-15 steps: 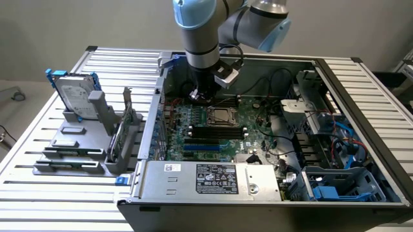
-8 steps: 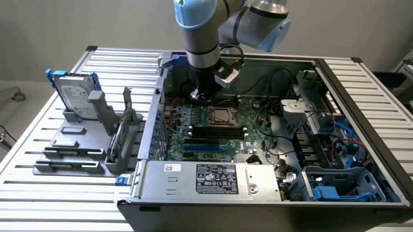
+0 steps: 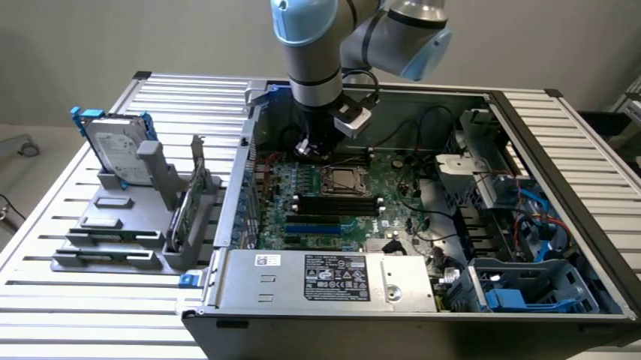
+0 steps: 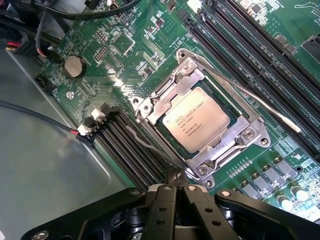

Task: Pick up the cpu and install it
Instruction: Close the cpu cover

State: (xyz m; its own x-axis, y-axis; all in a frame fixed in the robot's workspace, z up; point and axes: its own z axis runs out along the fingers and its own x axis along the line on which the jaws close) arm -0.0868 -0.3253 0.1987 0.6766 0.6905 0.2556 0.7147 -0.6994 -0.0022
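Note:
The cpu (image 4: 196, 120), a small square chip with a dull silver top and printed text, lies flat inside the dark metal-framed socket (image 4: 243, 136) on the green motherboard. In the exterior view the cpu (image 3: 341, 178) sits mid-board inside the open computer case. My gripper (image 4: 175, 176) hangs just beside the socket's corner with its black fingers pressed together and nothing between them. Its tips are close to a thin wire lever (image 4: 145, 142) that runs along the socket's edge. A second, longer lever (image 4: 260, 102) lies along the socket's other side. In the exterior view the gripper (image 3: 311, 148) is low over the board, just behind the socket.
Black memory slots (image 4: 130, 145) flank the socket. A silver hard drive with blue rails (image 3: 115, 146) stands in a grey rack on the exterior view's left. The power supply (image 3: 331, 277) closes the case front, and cables and a blue drive cage (image 3: 531, 289) fill the exterior view's right.

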